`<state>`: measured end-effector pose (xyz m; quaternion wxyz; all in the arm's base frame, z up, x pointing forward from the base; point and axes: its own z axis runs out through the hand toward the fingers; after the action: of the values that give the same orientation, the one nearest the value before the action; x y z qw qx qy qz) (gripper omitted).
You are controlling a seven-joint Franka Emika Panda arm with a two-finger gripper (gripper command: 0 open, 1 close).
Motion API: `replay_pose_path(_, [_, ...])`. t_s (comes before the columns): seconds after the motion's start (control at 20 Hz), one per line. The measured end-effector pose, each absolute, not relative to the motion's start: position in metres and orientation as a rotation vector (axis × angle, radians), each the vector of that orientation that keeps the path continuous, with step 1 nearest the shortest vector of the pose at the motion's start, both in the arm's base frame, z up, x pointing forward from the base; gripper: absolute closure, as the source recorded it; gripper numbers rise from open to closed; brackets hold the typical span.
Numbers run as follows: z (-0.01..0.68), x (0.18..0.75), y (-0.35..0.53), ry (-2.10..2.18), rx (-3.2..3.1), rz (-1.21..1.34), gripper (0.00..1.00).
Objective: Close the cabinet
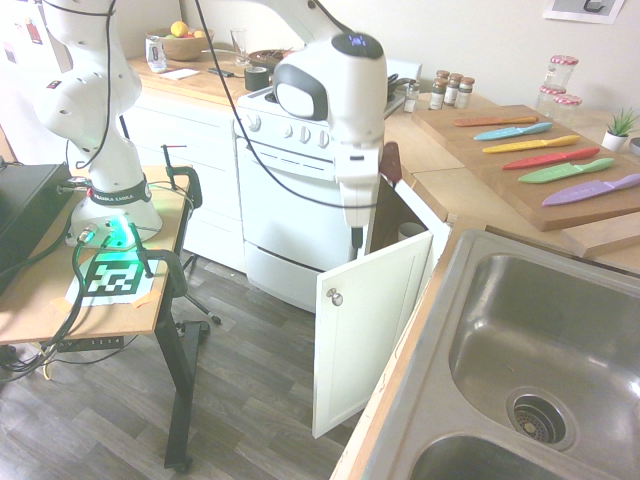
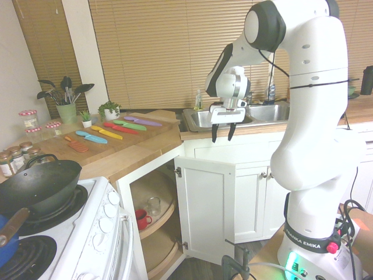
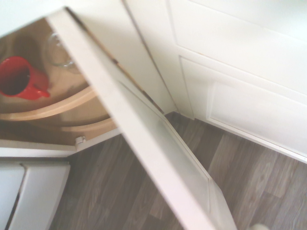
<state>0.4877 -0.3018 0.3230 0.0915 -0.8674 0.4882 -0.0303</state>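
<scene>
The cabinet point(image 2: 152, 192) is a white corner base unit under a wood countertop, and its door point(image 1: 370, 320) stands swung wide open toward the room. A small silver knob point(image 1: 335, 297) sits near the door's top corner. My gripper point(image 2: 223, 135) hangs open and empty a little above the door's top edge point(image 2: 207, 163), touching nothing. The wrist view looks straight down on that top edge point(image 3: 144, 134). Inside, a red mug point(image 2: 141, 219) and a clear glass point(image 2: 153, 205) stand on a curved wooden shelf.
The white stove point(image 1: 290, 200) adjoins the cabinet, with a black wok point(image 2: 35, 186) on it. Coloured knives point(image 1: 560, 165) lie on a cutting board, beside spice jars point(image 1: 450, 92). A steel sink point(image 1: 560, 340) is set in the counter. Shut white doors point(image 2: 250, 198) stand beside the open one.
</scene>
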Motion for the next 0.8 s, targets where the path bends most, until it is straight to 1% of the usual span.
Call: replay_pose_path(0.8, [0.257,0.528,-0.351,1.356,-2.647,-0.113,0.0])
